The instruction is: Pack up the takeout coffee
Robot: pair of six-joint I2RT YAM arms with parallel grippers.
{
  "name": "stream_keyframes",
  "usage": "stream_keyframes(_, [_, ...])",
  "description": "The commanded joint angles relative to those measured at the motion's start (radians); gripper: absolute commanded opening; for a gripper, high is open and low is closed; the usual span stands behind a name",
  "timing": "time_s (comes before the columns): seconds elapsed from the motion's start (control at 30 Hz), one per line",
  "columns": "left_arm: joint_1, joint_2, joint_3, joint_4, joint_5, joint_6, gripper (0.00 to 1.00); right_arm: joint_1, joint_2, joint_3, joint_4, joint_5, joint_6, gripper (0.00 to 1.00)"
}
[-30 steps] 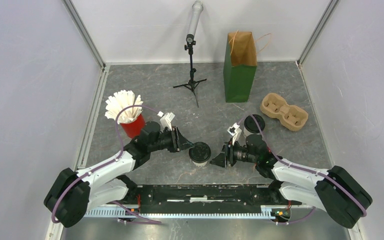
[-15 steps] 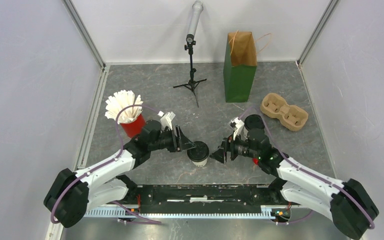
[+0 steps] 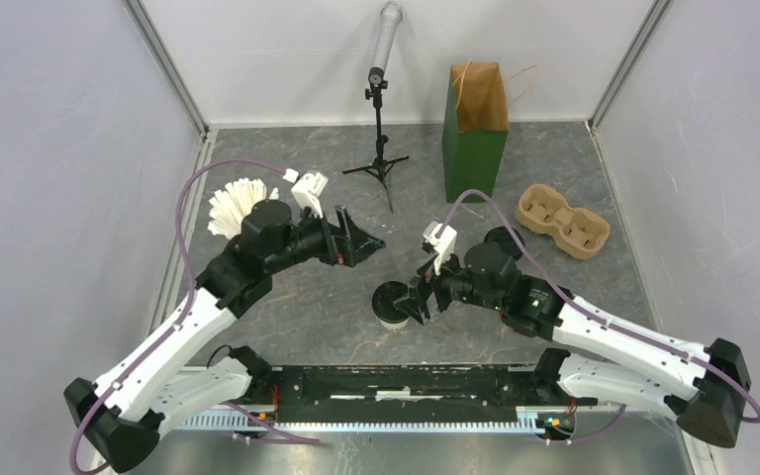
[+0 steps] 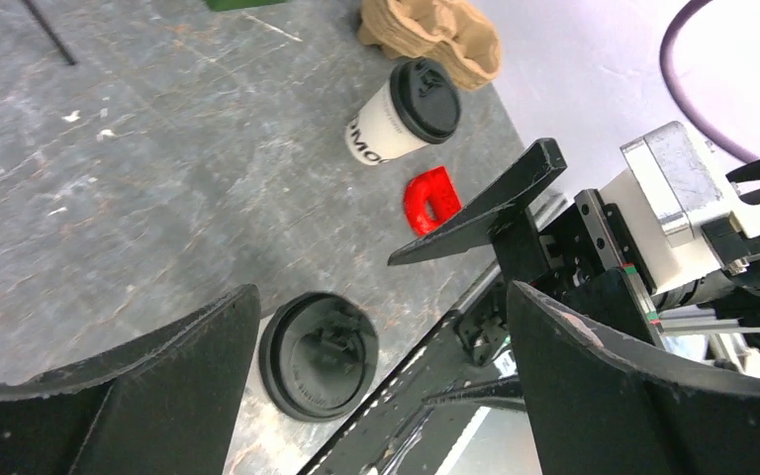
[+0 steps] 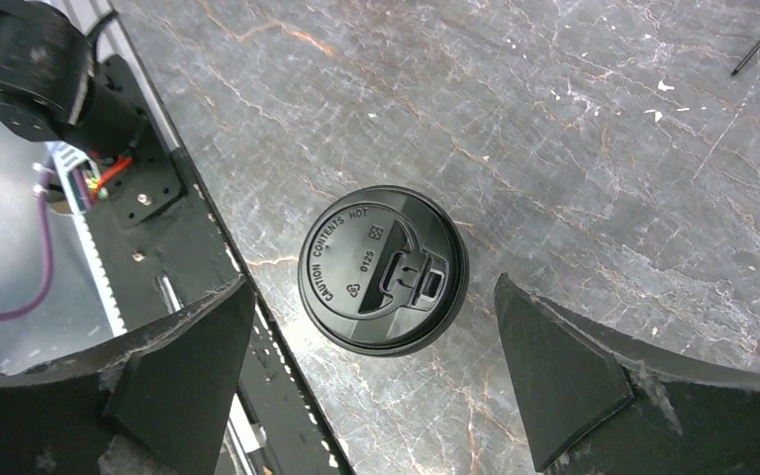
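The takeout coffee (image 3: 393, 304) stands upright on the bench (image 3: 287, 168), lid fitted, low in the centre of the overhead frame. The right gripper (image 3: 414, 297) is released. In its wrist view the lid lies between the spread jaws without contact. The left gripper (image 3: 361, 236) is likewise released and empty, up and left of the cup and apart from it. A second lidded cup (image 3: 503, 240) stands partly hidden by the right arm, left of the cardboard carrier (image 3: 561, 220). The green bag (image 3: 475, 124) stands upright at upper centre-right.

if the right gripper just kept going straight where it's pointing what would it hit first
Most likely the left side of the bench, after passing over the black lid of the takeout coffee, which sits centred between the right gripper's open fingers. Nothing else shows in between, though the depth is hard to judge.
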Motion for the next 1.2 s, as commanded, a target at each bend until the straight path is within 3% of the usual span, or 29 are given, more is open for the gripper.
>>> stream_keyframes(0.0, [0.004,-0.092,0.008,-0.154,-0.111,0.11,1.0,0.069,0.056,0.061,-0.049,0.124,-0.068,0.98])
stream_keyframes(0.33, [0.004,-0.272,-0.023,-0.302,-0.235,0.212,1.0,0.25,0.236,0.208,-0.14,0.399,-0.185,0.98])
stream_keyframes(0.87, [0.003,-0.473,-0.099,-0.358,-0.343,0.389,1.0,0.263,0.363,0.222,-0.115,0.372,-0.202,0.98])
stream_keyframes(1.17, [0.004,-0.66,-0.18,-0.33,-0.5,0.419,1.0,0.263,0.381,0.232,-0.056,0.392,-0.192,0.82])
